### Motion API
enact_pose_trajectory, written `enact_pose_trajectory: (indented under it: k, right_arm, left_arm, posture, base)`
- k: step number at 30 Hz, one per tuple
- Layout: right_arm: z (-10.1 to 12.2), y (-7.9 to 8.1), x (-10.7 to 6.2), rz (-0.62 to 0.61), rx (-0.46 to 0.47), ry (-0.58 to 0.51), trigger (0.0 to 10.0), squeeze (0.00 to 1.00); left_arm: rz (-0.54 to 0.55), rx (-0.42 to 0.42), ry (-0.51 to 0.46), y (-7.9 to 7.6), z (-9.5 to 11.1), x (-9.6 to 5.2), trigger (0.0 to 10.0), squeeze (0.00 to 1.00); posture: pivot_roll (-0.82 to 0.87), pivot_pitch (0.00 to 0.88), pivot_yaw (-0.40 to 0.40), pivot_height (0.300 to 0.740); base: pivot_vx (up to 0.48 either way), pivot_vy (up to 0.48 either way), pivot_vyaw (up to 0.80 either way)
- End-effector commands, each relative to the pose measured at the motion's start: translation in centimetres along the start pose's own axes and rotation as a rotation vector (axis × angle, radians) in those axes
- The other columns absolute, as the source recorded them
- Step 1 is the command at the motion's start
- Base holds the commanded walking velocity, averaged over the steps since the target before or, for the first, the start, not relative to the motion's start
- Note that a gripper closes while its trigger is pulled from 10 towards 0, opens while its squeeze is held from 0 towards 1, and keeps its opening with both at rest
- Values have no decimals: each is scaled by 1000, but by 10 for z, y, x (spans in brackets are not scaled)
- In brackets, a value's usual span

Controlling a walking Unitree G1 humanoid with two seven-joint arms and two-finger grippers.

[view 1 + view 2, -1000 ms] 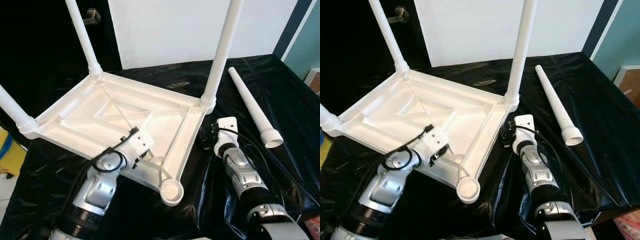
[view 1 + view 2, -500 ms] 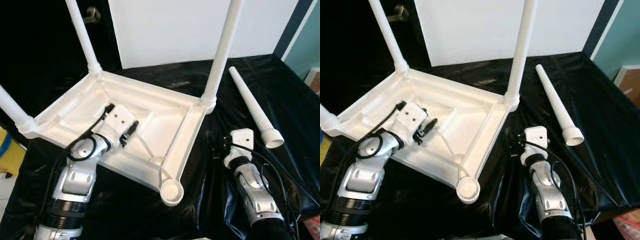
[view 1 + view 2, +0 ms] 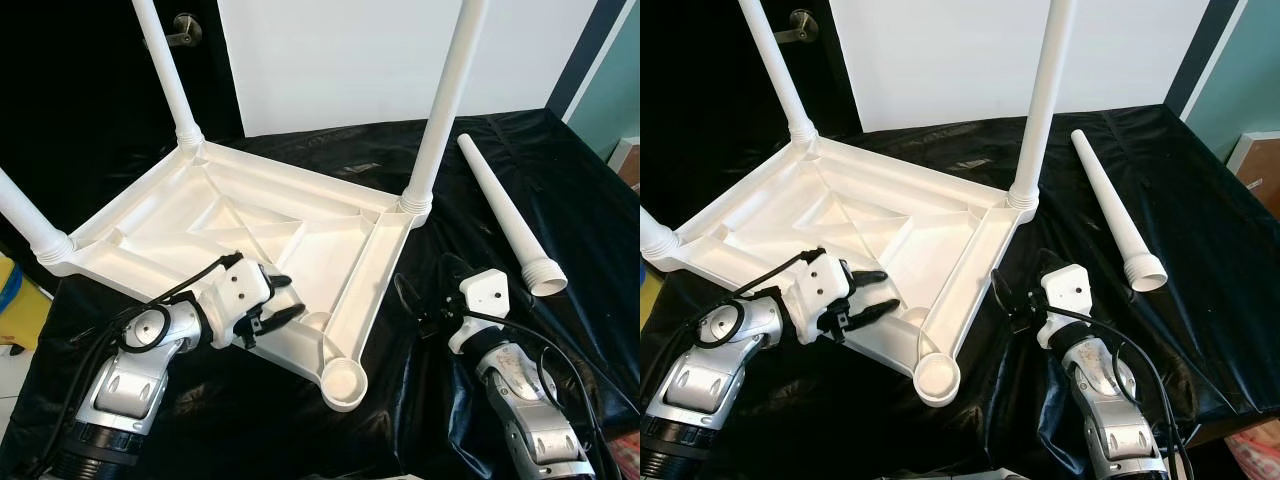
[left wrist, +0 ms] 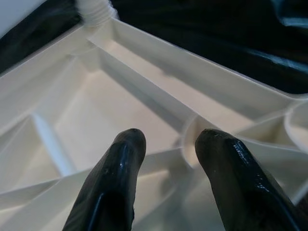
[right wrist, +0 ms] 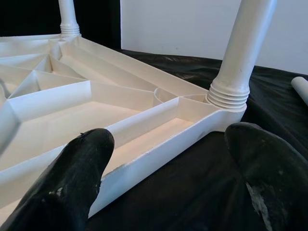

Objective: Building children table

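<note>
Lying upside down on black sheeting, the white children's table (image 3: 250, 225) had three legs fitted. A loose leg (image 3: 508, 218) lay beside it. The left pincer (image 3: 277, 300) hovered open over its near edge; the right pincer (image 3: 1005, 292) gaped empty alongside.

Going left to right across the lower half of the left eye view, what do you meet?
Left gripper → empty leg socket on the upturned table top → right gripper → loose table leg.
</note>
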State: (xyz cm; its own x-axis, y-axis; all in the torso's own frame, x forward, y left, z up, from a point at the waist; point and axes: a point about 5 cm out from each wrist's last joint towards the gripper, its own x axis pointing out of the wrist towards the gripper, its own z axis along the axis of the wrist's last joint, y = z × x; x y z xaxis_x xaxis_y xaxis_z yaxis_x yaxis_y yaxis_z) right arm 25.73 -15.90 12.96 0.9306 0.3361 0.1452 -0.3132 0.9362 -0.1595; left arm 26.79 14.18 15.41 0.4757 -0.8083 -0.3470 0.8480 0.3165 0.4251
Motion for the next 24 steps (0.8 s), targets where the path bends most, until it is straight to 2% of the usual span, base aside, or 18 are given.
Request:
enact_pose_trajectory:
  k: [1,2,4,7,8,9,10,12,14,15,20,22,24]
  right_arm:
    - [4,-2,-1,14,-6,2,10000,0]
    - [4,-2,-1,14,-6,2,10000,0]
    - [7,-2,-2,23,-6,7,10000,0]
    - [7,-2,-3,24,-5,9,10000,0]
    - [7,-1,-3,25,-3,11,10000,0]
    - [7,-1,-3,25,-3,11,10000,0]
    - [8,-1,-3,25,1,15,10000,0]
    - [8,0,-3,24,2,18,10000,0]
    - [8,0,-3,24,2,18,10000,0]
    - [8,0,-4,23,3,21,10000,0]
    - [7,1,-5,16,3,28,10000,0]
    - [6,2,-6,5,5,35,10000,0]
    - [6,2,-6,5,5,35,10000,0]
  left_arm:
    - [-59,23,69,-5,-13,3,10000,0]
    - [-59,23,69,-5,-13,3,10000,0]
    - [-71,61,130,-4,-25,6,10000,0]
    - [-83,80,149,-3,-28,6,10000,0]
    - [-80,89,199,1,-34,7,10000,0]
    - [-80,89,199,1,-34,7,10000,0]
    - [-87,104,248,5,-40,8,10000,0]
    - [-83,108,283,10,-43,8,10000,0]
    - [-83,108,283,10,-43,8,10000,0]
    - [-78,117,314,15,-46,9,10000,0]
    - [-84,167,352,25,-46,13,10000,0]
    - [-144,214,394,30,-48,16,10000,0]
    - [-144,214,394,30,-48,16,10000,0]
  posture:
    - [-84,66,3,740]
    - [-84,66,3,740]
    - [-84,66,3,740]
    - [-87,66,4,740]
    - [-90,68,4,740]
    - [-90,68,4,740]
    - [-93,68,8,740]
    - [-97,69,12,740]
    - [-97,69,12,740]
    - [-99,69,18,740]
    - [-109,70,36,740]
    - [-115,69,50,740]
    - [-115,69,50,740]
  base:
    - [0,0,0]
    - [0,0,0]
    - [0,0,0]
    - [0,0,0]
    - [0,0,0]
    - [0,0,0]
    - [0,0,0]
    - [0,0,0]
    - [0,0,0]
    - [0,0,0]
    - [0,0,0]
    - [0,0,0]
    - [0,0,0]
